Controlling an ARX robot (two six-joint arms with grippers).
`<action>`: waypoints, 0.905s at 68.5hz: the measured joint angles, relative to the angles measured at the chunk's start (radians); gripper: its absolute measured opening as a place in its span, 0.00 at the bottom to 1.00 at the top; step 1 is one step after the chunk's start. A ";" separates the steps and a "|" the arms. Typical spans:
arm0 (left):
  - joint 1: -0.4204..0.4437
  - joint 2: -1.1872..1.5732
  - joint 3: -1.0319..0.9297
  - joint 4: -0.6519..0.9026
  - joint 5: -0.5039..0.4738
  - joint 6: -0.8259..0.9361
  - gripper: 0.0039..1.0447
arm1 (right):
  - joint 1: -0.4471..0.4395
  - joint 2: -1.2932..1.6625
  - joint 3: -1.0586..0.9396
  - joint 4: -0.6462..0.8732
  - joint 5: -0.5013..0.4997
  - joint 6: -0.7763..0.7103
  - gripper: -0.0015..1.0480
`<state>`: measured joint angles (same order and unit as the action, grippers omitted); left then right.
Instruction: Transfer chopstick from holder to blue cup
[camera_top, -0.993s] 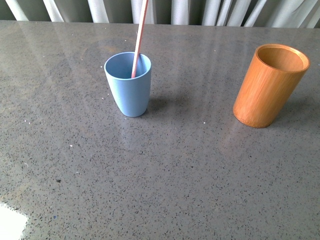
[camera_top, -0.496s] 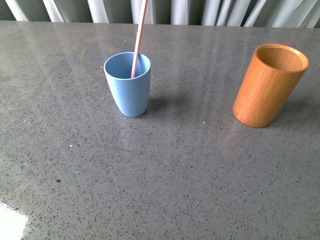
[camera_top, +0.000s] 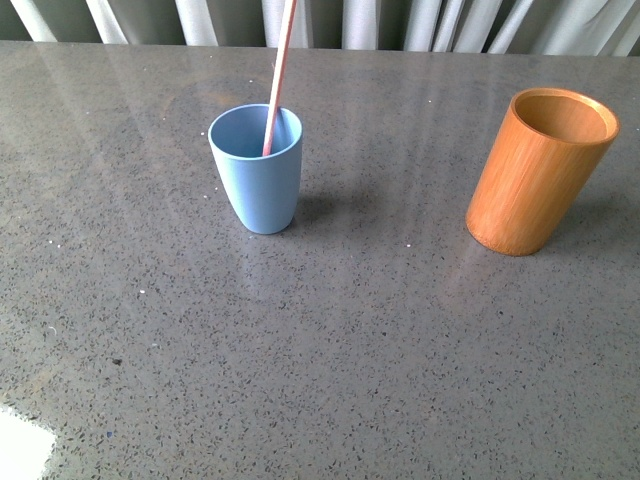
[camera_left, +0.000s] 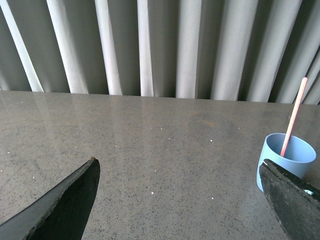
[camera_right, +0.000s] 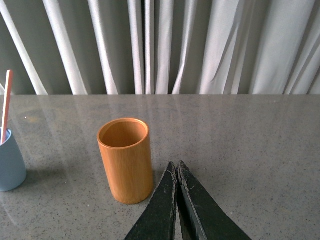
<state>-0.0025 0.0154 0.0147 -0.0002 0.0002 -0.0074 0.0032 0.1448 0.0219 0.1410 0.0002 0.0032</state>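
Note:
The light blue cup (camera_top: 257, 181) stands upright on the grey table, left of centre in the front view. A pink-red and white chopstick (camera_top: 279, 78) stands in it, leaning against the rim and rising out of the frame. The orange-brown holder (camera_top: 538, 170) stands upright at the right and looks empty. Neither gripper shows in the front view. My left gripper (camera_left: 180, 162) is open and empty, its jaws wide apart, with the cup (camera_left: 287, 159) and chopstick (camera_left: 293, 117) beside one jaw. My right gripper (camera_right: 177, 164) is shut and empty, close beside the holder (camera_right: 125, 159); the cup (camera_right: 10, 162) is farther off.
The grey speckled table (camera_top: 330, 340) runs to a grey-white pleated curtain (camera_top: 400, 20) along its far edge. A bright white patch (camera_top: 20, 450) lies at the near left corner.

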 joint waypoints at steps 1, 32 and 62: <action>0.000 0.000 0.000 0.000 0.000 0.000 0.92 | 0.000 -0.025 0.000 -0.041 0.000 0.000 0.02; 0.000 0.000 0.000 0.000 0.000 0.000 0.92 | 0.000 -0.138 0.000 -0.140 0.002 -0.001 0.13; 0.000 0.000 0.000 0.000 0.000 0.000 0.92 | 0.000 -0.139 0.000 -0.140 0.002 -0.001 0.85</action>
<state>-0.0025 0.0154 0.0151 -0.0002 0.0002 -0.0074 0.0032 0.0059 0.0223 0.0013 0.0017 0.0025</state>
